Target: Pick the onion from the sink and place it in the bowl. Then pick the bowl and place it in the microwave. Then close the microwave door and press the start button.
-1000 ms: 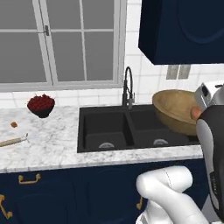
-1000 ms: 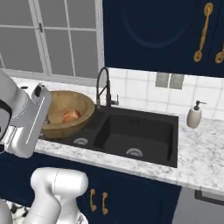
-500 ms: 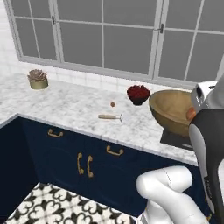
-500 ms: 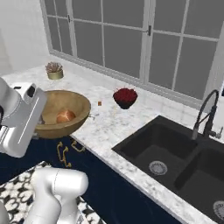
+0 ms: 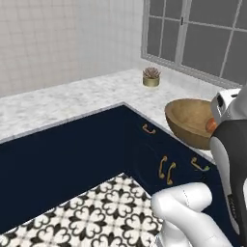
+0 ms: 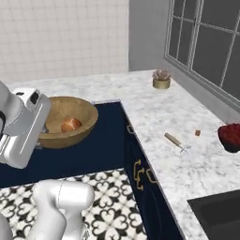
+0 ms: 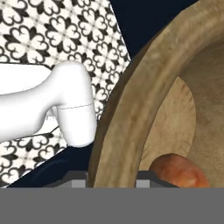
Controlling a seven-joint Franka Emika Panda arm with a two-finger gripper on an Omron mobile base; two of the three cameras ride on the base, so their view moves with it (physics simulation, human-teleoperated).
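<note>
**Bowl carried past the bench corner, onion inside**

The white arm stands raised beside the base, its claw (image 7: 111, 177) clamped on the rim of the wooden bowl (image 6: 70, 115), holding it level in the air over the patterned floor (image 5: 111, 207). The onion (image 6: 71, 124) rests at the bottom of the bowl, also seen in the hand view.

Since half a second ago the base has swung further around: the sink has slid almost out of both base views, and the tiled wall and bench corner now lie ahead. The bowl sits in the grip as before.

On the marble bench (image 6: 154, 112) stand a small potted succulent (image 6: 161, 78), a wooden-handled utensil (image 6: 176, 141), and a dark bowl of red berries (image 6: 230, 137). Navy cabinets (image 5: 72, 159) stand just beyond the bowl.
</note>
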